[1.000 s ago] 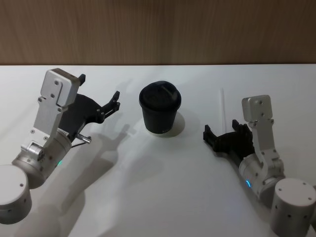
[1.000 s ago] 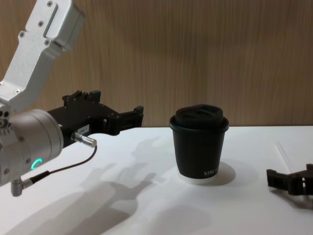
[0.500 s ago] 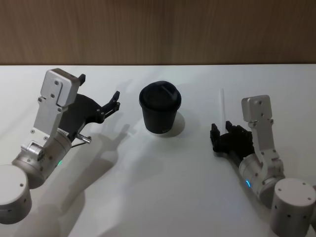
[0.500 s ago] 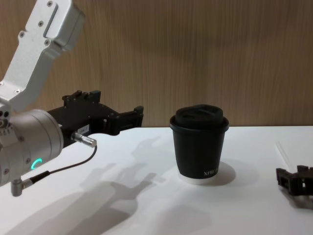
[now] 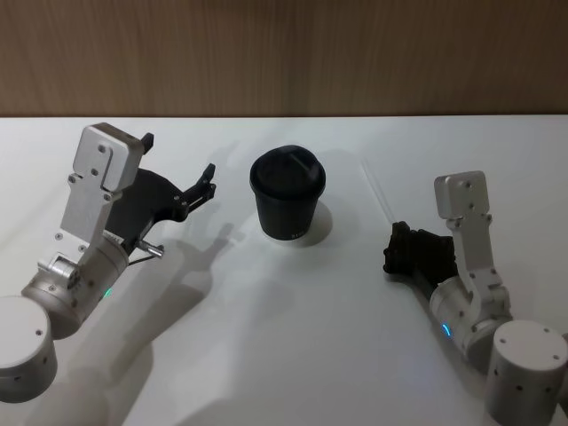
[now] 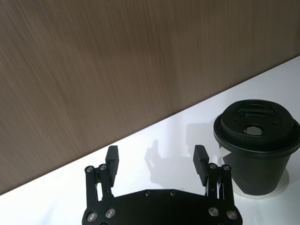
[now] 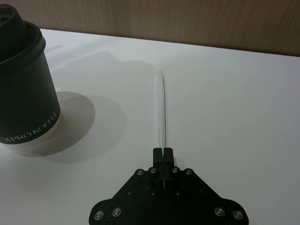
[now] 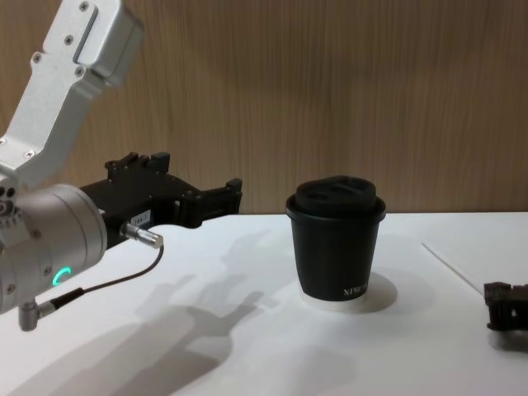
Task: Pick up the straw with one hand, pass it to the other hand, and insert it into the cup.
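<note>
R end effector [image 7: 163, 152] twd right edge of desk [image 5: 293, 337], clamped on near end of straw [image 7: 163, 108], straw pointing twd far edge, right of cup [image 5: 287, 200], cup mid-desk, L end effector [image 6: 156, 157] spread wide, left of cup

Cup [image 5: 287, 195] stands mid-bench [image 5: 293, 337]. Left pincer [image 5: 177, 160] hovers to its left, apart from it. Right of the cup, the straw [image 5: 377, 191] stretches rearward from the right pincer [image 5: 395, 251], its near end clamped between the fingers.
</note>
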